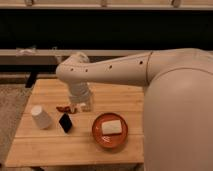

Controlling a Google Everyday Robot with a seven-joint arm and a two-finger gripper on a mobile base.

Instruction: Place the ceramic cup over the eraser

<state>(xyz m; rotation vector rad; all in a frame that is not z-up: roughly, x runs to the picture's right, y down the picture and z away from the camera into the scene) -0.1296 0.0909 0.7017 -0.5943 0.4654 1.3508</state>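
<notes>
The white ceramic cup (41,117) stands on the left part of the wooden table (55,147), seemingly mouth down. The black eraser (65,122) stands just right of it, a small gap between them. My gripper (80,105) hangs at the end of the white arm, high over the table behind the eraser and to the right of the cup. It touches neither of them.
An orange plate (110,132) with a white rectangular block (111,127) sits right of the eraser. A small red-brown thing (63,108) lies below the gripper. My large white arm covers the table's right side. A dark shelf runs behind the table.
</notes>
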